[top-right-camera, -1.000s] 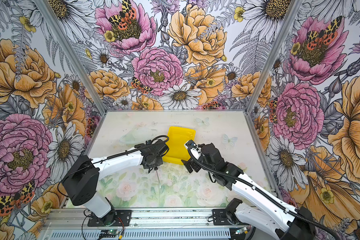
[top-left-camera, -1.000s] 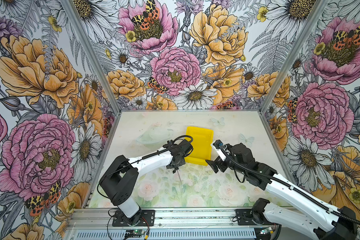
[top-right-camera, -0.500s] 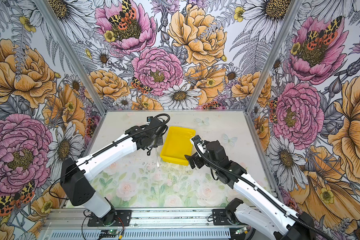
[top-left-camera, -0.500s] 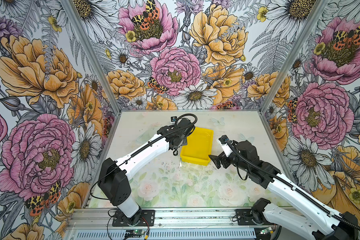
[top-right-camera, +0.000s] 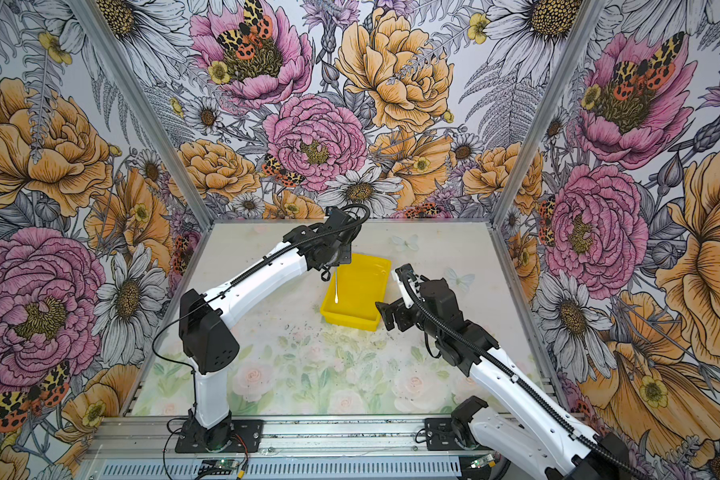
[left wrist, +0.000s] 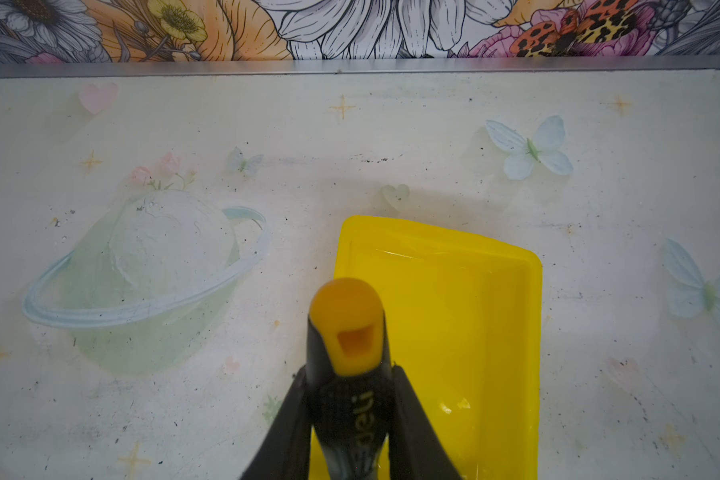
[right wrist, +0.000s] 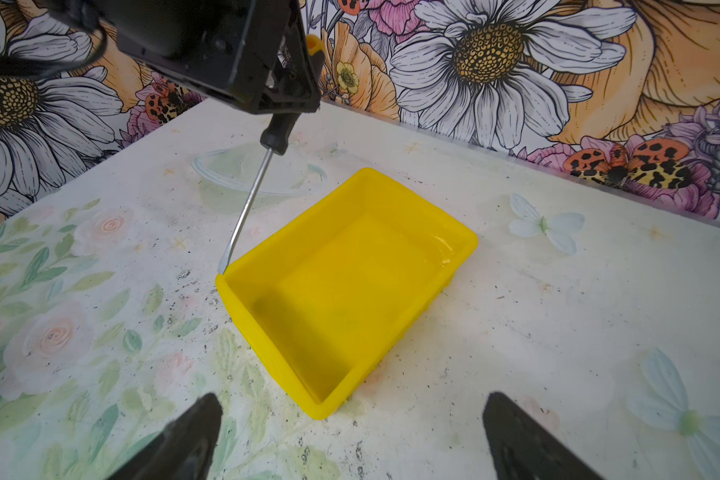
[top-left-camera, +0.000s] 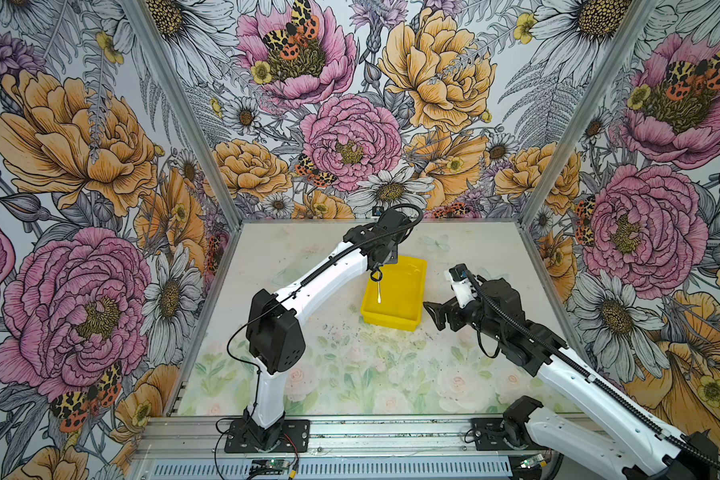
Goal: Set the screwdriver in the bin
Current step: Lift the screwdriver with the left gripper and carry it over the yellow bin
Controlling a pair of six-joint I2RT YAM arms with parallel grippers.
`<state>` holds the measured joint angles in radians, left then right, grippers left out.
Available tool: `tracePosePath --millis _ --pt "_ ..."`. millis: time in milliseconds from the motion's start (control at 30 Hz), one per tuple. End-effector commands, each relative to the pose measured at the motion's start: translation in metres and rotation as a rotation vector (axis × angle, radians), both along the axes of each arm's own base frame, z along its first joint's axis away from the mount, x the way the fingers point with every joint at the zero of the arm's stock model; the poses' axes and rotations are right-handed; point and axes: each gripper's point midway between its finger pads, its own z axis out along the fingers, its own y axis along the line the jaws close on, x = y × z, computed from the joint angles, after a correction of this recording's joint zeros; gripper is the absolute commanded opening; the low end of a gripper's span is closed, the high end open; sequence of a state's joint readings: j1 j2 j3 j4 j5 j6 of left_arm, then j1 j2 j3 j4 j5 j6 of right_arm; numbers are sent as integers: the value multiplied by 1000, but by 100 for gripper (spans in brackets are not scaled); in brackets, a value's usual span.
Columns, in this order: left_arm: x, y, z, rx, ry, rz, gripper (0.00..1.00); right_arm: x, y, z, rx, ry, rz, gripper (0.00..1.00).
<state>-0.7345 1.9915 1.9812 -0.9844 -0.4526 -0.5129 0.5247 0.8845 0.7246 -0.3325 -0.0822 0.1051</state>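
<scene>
Left claw (left wrist: pixel 350 370) clamped on slim black-handled, orange-capped screwdriver (right wrist: pixel 276 132), silver shaft hanging down over shallow yellow plastic bin (top-left-camera: pixel 391 325), tip maybe clear of rim. Right claw (right wrist: pixel 350 401) wide open, empty, beside bin.

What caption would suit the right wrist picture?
Left pincer holds the screwdriver tip-down near the yellow bin's corner.

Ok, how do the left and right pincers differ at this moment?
The left pincer is shut on the screwdriver at its handle; the right pincer is open and holds nothing. In both top views, the left pincer hangs over the bin at its far left corner, with the shaft pointing down. The right pincer sits beside the bin's right side, facing it. Both have black fingers and are near the bin.
</scene>
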Motion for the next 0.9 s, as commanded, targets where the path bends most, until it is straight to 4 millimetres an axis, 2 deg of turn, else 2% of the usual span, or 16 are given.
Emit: tracePosePath --millis 0,233,467,600,867 --pt "13 -9 7 -13 -17 -31 0 1 -4 10 48 -14 -19 99" --pt "34 -33 -9 -20 -11 -60 0 7 -16 0 53 21 -74 100" --pt "49 -48 -36 1 12 -84 0 7 -21 -1 60 21 -90 99" --pt "49 -52 -53 9 42 -87 0 7 -23 0 60 18 -97 100" --pt "33 -61 -89 36 112 -99 0 9 -25 -3 56 24 -104 99"
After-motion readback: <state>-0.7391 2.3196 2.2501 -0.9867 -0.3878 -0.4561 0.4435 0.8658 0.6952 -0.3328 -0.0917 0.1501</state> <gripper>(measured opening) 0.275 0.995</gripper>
